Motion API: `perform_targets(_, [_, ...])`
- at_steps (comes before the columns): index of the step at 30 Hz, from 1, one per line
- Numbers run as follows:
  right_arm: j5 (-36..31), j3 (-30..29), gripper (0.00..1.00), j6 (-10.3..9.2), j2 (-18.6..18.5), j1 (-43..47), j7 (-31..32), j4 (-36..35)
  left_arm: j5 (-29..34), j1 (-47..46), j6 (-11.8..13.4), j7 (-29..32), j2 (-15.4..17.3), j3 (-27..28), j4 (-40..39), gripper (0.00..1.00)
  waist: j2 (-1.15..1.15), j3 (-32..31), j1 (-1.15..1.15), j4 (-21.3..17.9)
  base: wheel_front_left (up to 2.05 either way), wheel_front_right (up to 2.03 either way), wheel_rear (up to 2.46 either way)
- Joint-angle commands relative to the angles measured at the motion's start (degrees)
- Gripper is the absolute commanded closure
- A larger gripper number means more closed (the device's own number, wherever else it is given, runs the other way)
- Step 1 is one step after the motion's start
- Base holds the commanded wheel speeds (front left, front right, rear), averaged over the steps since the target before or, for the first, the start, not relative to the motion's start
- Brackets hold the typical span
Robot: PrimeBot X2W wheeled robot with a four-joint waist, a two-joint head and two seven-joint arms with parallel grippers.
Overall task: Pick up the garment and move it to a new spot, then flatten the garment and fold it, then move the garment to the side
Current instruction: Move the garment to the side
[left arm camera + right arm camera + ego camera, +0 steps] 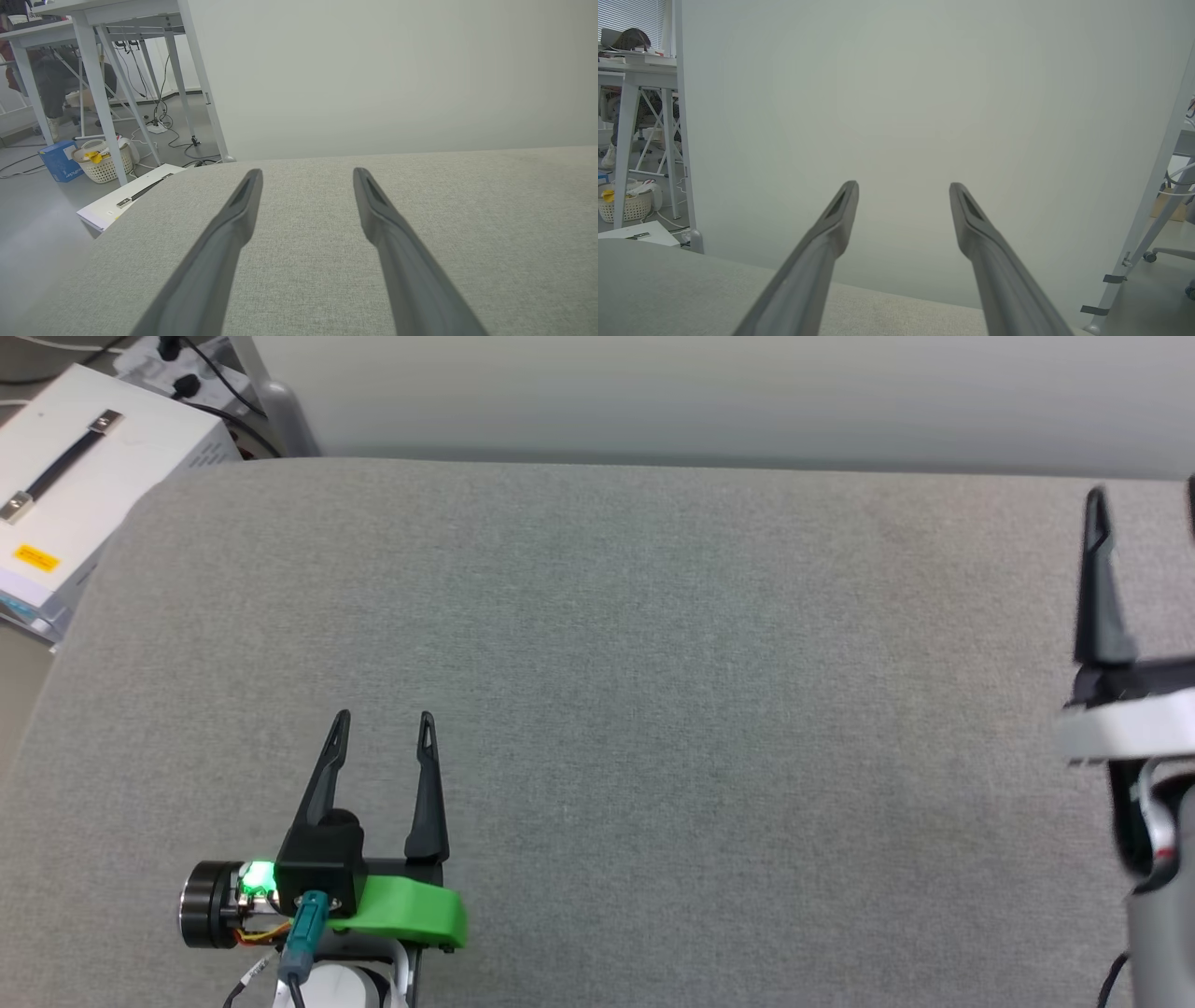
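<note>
Grey fabric tabletop [653, 663] lies beneath left gripper [384, 717] and right gripper [903, 186], both spread, empty.

Work surface [672, 691]: grey woven cloth, matt, with a fine, even grain.
Left gripper [383, 721]: fingers [428, 803] of dark plastic, smooth and matt.
Bracket [415, 913] at the gripper's base: bright green plastic with a slight sheen.
Case [140, 448] at the far left: white, smooth, satin finish.
Strap handle [63, 465] on the case: black, matt, with bright metal end fittings.
Back panel [397, 70]: pale, smooth, matt.
Basket [105, 164] on the floor: white openwork plastic.
Desk legs [96, 88]: white painted metal, smooth.
</note>
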Motion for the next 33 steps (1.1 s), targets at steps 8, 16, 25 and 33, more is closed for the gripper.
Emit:
perform_targets(8, [0.92,1.82,0.0,-0.04,4.71,10.81,-0.11,-0.49,-0.77,2.22,-0.99,-0.33,-0.62,0.87,0.85,0.0,0.36,-3.37,0.0,1.32,0.0,0.0,0.0])
perform_targets(16, [1.69,2.55,0.0,-0.04,6.93,18.64,-0.11,0.86,-1.3,4.41,-2.74,-0.33,-1.0,0.97,1.79,0.0,0.36,-5.4,0.0,0.85,0.0,0.0,0.0])
perform_targets(25, [2.79,3.1,0.0,-0.04,7.94,25.23,-0.11,0.91,-1.29,6.93,-3.76,-0.33,-1.4,1.08,2.45,0.0,0.36,-7.78,0.0,0.33,0.0,0.0,0.0])
perform_targets(33, [4.53,4.04,0.0,-0.04,8.07,28.66,-0.12,1.62,-1.46,8.33,-4.54,-0.33,-1.68,1.31,3.02,0.0,0.36,-9.0,0.0,0.35,0.0,0.0,0.0])
